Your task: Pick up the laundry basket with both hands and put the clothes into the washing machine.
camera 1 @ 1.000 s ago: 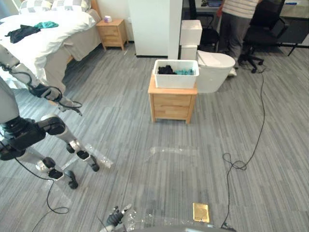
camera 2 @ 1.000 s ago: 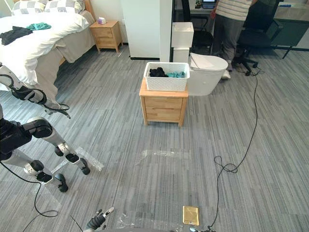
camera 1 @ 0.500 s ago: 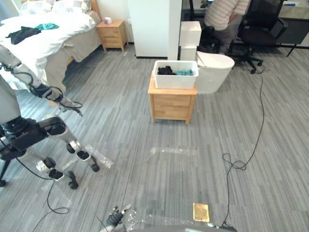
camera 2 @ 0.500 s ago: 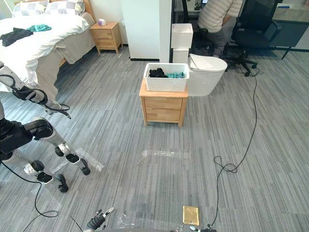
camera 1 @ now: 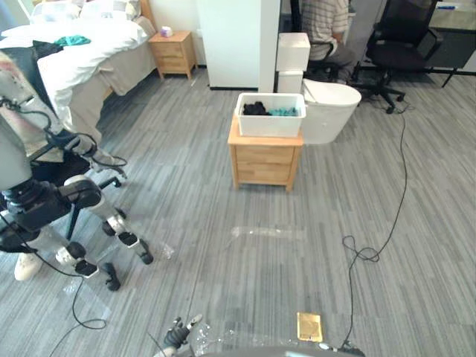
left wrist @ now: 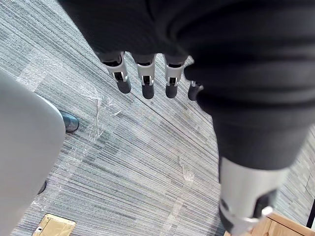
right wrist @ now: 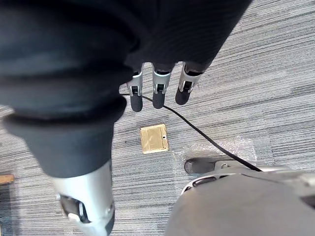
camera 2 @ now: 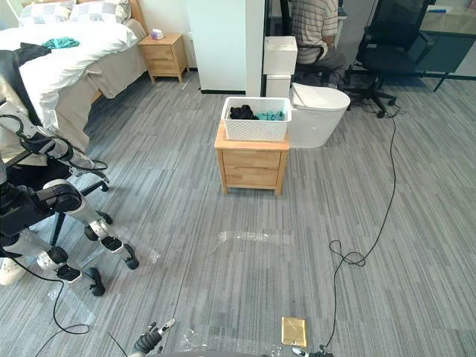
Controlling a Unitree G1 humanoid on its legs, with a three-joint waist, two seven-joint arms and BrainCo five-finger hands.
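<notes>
Approach step, I judge: the laundry basket (camera 1: 270, 125) sits on the wooden surface (camera 1: 265, 160) well ahead, clothes (camera 1: 256, 108) inside. My left hand (left wrist: 146, 78) and right hand (right wrist: 158, 91) hang empty, fingers relaxed. Next calls for walking close.

at twelve o'clock the laundry basket (camera 1: 270, 124) looks white matt plastic, on a pale smooth wood cabinet (camera 1: 265, 160); at five o'clock a floor plate (camera 1: 309, 326) shines like brass.
</notes>
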